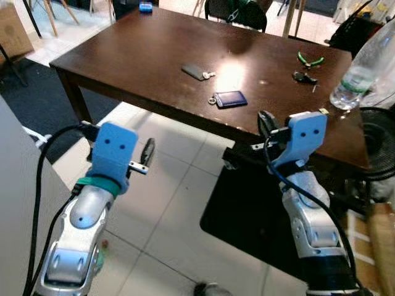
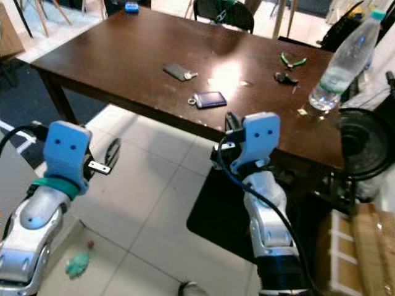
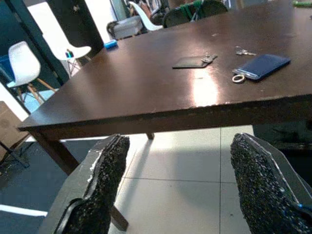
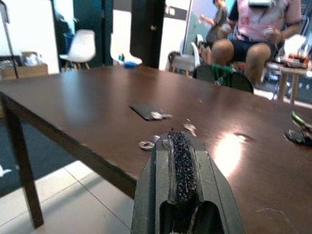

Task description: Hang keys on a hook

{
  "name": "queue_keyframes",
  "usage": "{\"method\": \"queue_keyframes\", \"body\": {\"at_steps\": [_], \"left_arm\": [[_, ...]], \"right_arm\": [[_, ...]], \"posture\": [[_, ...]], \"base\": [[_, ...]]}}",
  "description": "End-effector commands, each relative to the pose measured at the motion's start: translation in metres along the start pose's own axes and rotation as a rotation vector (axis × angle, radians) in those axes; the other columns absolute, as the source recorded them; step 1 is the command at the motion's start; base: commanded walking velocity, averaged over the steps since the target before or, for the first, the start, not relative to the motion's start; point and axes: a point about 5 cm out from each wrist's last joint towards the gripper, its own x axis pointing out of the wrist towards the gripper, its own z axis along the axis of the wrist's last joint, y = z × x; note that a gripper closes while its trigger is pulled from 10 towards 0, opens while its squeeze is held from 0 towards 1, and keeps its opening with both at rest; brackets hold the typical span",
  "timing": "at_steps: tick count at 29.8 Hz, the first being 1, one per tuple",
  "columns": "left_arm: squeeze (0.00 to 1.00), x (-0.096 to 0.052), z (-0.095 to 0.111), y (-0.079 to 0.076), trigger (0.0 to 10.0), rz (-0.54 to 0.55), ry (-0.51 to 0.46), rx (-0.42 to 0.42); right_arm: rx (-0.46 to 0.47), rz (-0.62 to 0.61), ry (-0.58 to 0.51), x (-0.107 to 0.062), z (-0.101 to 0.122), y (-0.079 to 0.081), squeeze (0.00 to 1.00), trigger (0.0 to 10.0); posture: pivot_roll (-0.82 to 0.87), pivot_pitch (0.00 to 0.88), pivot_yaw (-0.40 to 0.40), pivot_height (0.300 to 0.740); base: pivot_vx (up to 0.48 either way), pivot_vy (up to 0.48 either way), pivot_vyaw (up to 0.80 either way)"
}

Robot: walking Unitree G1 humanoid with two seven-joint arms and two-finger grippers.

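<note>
The right hand is raised just short of the near edge of the desk, its two black fingers pressed together with nothing between them. The left hand hangs lower, out over the pale tiled floor beside the desk's corner; its fingers stand wide apart and hold nothing.

The keys sit on the dark wooden desk ahead of the right hand: a blue key pouch with a metal ring at one end lies close to the near edge, and a little further in lies a grey fob with a small key attached.

Towards the far right of the desk are green-handled pliers and, just nearer, a small black object I cannot identify. A clear plastic water bottle stands at the right edge. A small blue item rests at the far end. A dark mat lies on the floor under the desk.
</note>
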Motion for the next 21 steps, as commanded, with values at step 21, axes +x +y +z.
{"method": "queue_keyframes", "body": {"at_steps": [21], "left_arm": [[0.0, 0.0, -0.0035, -0.0037, 10.0, -0.011, 0.016, 0.003]], "right_arm": [[-0.005, -0.022, 0.008, -0.0022, -0.0019, -0.0055, 0.0, 10.0]], "posture": [[-0.13, 0.113, 0.04, 0.74]], "base": [[0.456, 0.0, -0.5]]}}
